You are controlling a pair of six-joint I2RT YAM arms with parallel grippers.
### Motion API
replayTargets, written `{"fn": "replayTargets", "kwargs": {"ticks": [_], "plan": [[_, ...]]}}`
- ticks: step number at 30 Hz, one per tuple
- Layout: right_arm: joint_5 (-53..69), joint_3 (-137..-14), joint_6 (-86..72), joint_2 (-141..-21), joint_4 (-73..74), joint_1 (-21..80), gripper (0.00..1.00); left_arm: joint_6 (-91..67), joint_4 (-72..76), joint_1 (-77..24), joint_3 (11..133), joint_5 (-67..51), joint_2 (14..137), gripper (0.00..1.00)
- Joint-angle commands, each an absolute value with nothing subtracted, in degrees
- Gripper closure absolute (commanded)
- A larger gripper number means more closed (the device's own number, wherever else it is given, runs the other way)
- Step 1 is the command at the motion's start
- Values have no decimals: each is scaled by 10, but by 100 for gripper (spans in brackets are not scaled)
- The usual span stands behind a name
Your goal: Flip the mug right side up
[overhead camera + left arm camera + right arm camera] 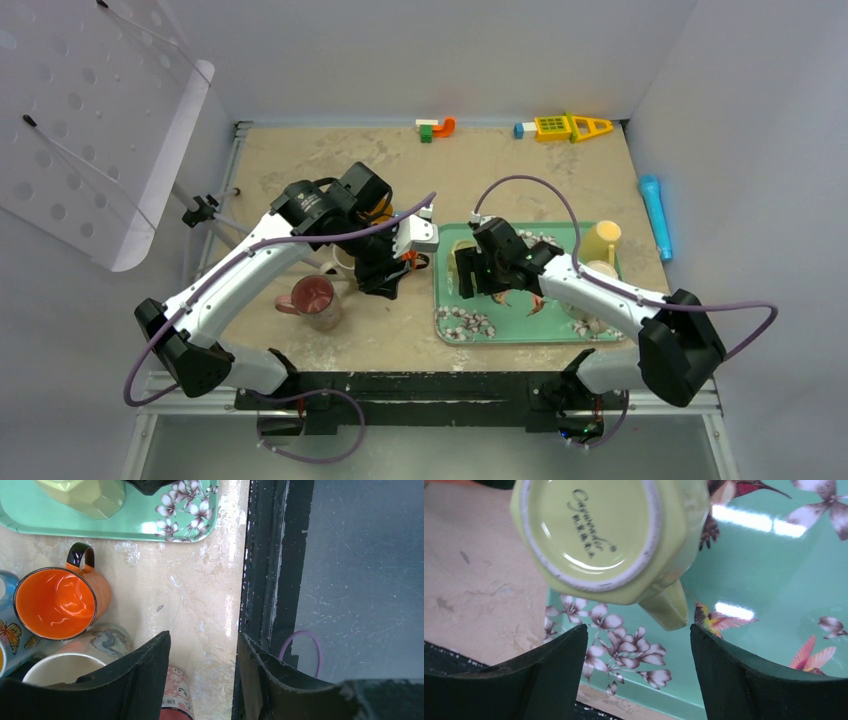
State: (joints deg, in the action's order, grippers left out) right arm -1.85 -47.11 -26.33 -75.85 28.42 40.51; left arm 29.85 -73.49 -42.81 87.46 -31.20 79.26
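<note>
The pale green ceramic mug [589,535] sits bottom-up at the far-left corner of the teal flowered tray [774,580]. The right gripper [638,635] hovers over it, open and empty, probably to grasp it. The left gripper [204,645] is half open and empty.

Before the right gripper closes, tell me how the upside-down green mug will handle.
Probably rigid, fragile ceramic: the green mug shows a glossy base. Likely slides on the slick tray. Its handle should stop rolling.

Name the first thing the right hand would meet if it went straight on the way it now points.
Probably the green mug on the tray: its base faces the right hand, just ahead of the open jaws, with the handle nearest. Depth is hard to judge.
</note>
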Motion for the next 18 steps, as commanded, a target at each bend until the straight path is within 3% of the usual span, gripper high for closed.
{"fn": "replayTargets", "kwargs": {"ticks": [1,9,14,18], "plan": [[-88,-471,-293,-761,262,404,23,318,-739,-429,879,-332,788,44],[-133,-473,-269,-820,194,404,30,316,-739,-429,880,-333,789,44],[-165,-468,-261,-827,162,404,54,315,-737,-429,880,-335,782,44],[-151,-452,-256,-812,108,404,67,314,-737,-429,880,-339,787,44]]}}
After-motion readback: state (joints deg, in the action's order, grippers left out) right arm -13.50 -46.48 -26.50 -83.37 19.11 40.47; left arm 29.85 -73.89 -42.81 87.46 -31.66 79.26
